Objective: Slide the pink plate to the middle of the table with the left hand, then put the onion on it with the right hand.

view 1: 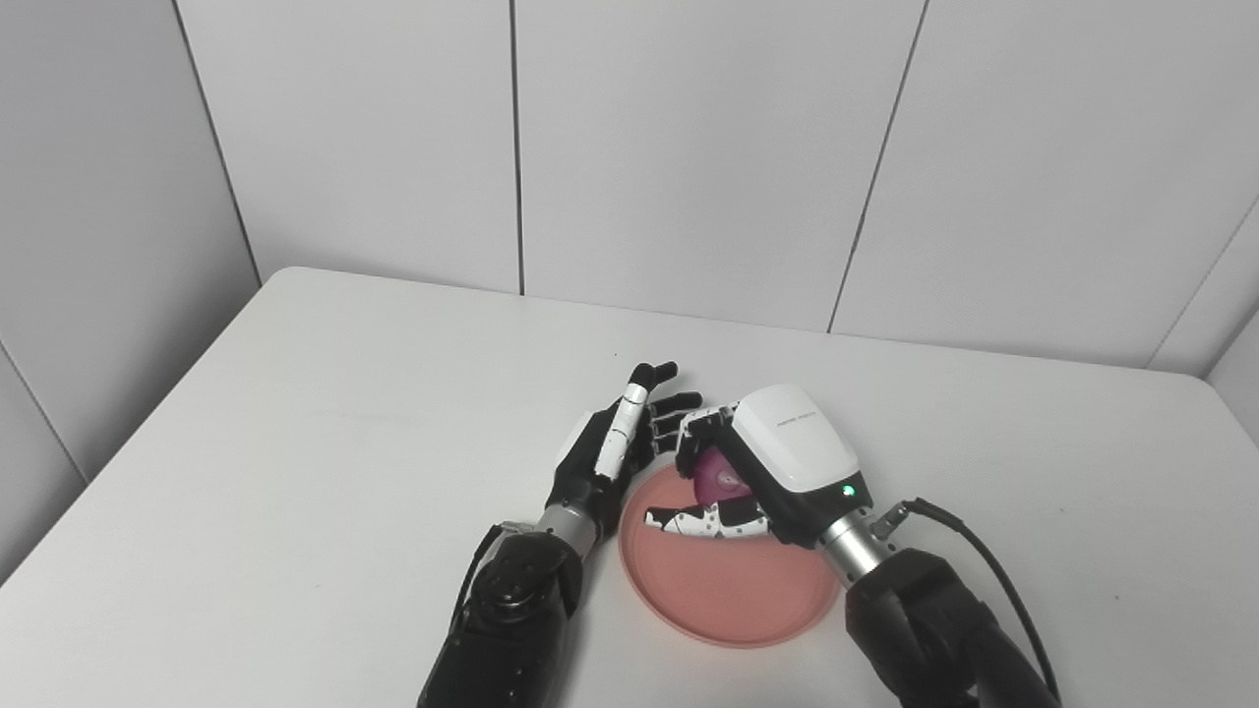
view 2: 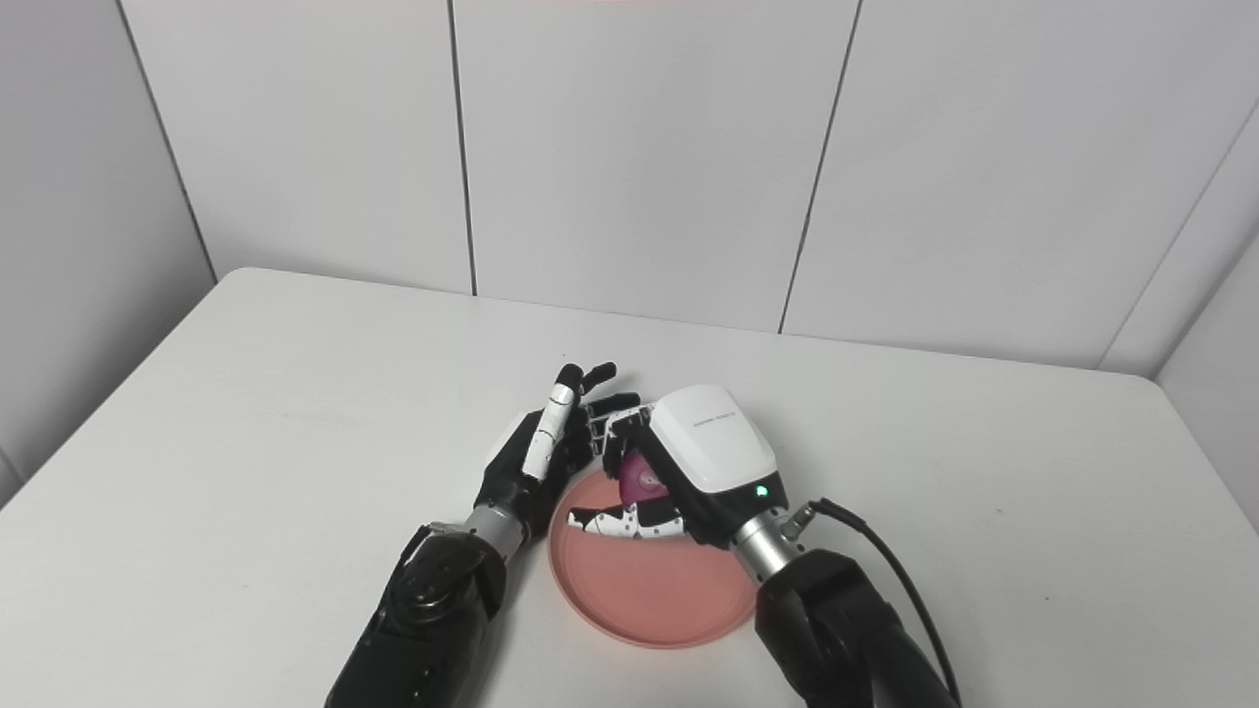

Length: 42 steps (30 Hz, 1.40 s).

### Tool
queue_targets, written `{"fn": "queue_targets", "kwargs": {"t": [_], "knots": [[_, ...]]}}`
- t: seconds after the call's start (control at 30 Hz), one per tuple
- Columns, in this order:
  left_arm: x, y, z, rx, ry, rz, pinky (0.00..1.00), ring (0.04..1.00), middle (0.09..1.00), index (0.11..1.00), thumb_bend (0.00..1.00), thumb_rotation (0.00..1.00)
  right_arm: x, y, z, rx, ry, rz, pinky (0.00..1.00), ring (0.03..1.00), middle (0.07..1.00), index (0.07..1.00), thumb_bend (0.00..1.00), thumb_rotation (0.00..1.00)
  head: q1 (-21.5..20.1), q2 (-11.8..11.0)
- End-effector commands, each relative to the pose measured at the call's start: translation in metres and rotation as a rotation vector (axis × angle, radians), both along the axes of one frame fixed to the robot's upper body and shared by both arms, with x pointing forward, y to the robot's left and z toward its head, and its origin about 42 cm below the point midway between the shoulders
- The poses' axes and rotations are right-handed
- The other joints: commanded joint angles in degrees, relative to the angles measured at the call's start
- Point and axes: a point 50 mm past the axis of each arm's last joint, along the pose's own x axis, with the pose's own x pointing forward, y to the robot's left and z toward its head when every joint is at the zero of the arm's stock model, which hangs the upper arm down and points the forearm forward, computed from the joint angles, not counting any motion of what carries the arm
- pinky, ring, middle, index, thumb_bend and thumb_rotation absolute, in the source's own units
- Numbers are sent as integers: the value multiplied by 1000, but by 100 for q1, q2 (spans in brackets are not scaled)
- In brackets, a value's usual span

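Onion (view 1: 721,479), purple, caged in right hand (view 1: 777,462): fingers (view 1: 700,425) curled over far side, thumb (view 1: 703,521) stretched beneath. Onion held over far part of pink plate (view 1: 728,590); contact with plate: cannot tell. Plate lies near table (view 1: 295,442) middle, toward near edge. Left hand (view 1: 615,442) just left of plate's far rim, fingers (view 1: 654,379) straight, slightly spread, holding nothing, tips close beside right fingers.

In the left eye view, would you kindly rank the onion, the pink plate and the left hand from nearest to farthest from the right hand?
1. Onion: inside the right hand's grasp.
2. Pink plate: directly beneath that hand.
3. Left hand: beside the plate's left rim, open.
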Motion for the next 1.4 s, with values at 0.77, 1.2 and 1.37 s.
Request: {"fn": "queue_targets", "kwargs": {"t": [0.77, 1.2, 1.37], "knots": [[-23, 16, -41, 20, 188, -1, 767, 781, 778, 881, 723, 950, 12, -2, -22, -69, -30, 31, 136, 204, 314, 455, 459, 519, -102, 54], [-22, 16, -42, 43, 179, -29, 790, 850, 866, 907, 714, 977, 3, 1, -16, -67, -113, 63, 211, 294, 391, 474, 609, 627, -83, 73], [-22, 17, -41, 42, 188, -26, 769, 823, 801, 904, 723, 966, 3, 1, -14, -93, -170, 89, 279, 334, 419, 469, 697, 708, -84, 72]]}}
